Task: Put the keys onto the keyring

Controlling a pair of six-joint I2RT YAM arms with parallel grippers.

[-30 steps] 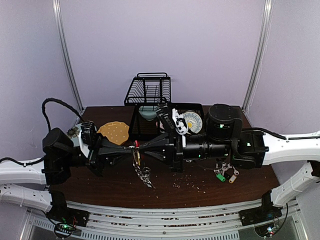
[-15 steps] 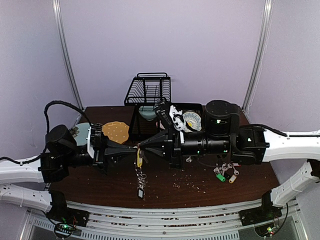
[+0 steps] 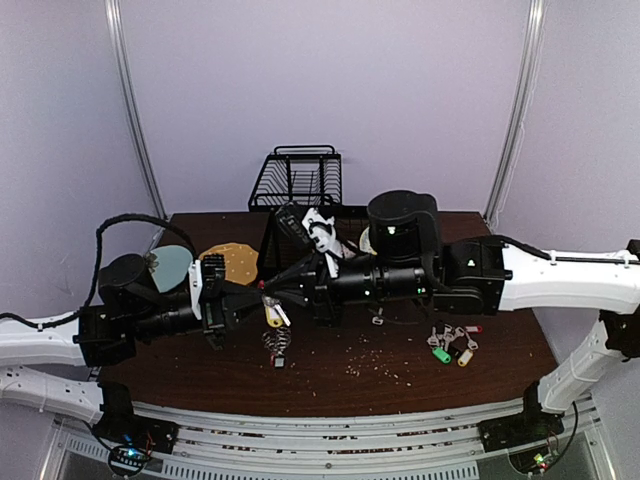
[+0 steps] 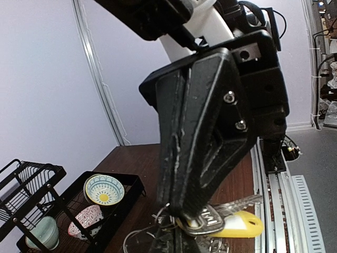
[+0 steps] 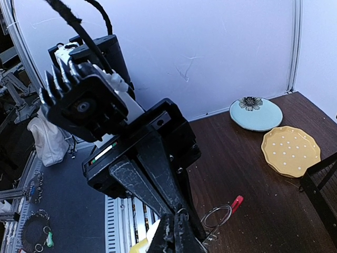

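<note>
My left gripper [image 3: 261, 298] and right gripper [image 3: 274, 297] meet tip to tip above the table's middle, both shut. In the left wrist view the right gripper [image 4: 188, 215] pinches the head of a silver key with a yellow tag [image 4: 238, 225], just above my left gripper [image 4: 175, 241]. The keyring [image 5: 236, 202], a wire ring with a red sleeve, hangs just behind the tips of the left gripper [image 5: 181, 211], above the right gripper [image 5: 176, 233]. Its wire runs into the left jaws. The small silver keys [image 3: 278, 345] dangle in a bunch under the tips.
A separate bunch with green and yellow tags [image 3: 450, 346] lies at the right. A black tray [image 4: 118, 182] holds bowls at the back, beside a wire rack [image 3: 296, 178]. A yellow plate [image 3: 232, 262] and a pale blue plate [image 3: 170, 266] are at the left. Crumbs [image 3: 375, 362] dot the front.
The right arm has shifted left with the grippers' tips still together. The dangling keys, which hung in a long string half a second ago, now hang shorter and bunched under the tips.
</note>
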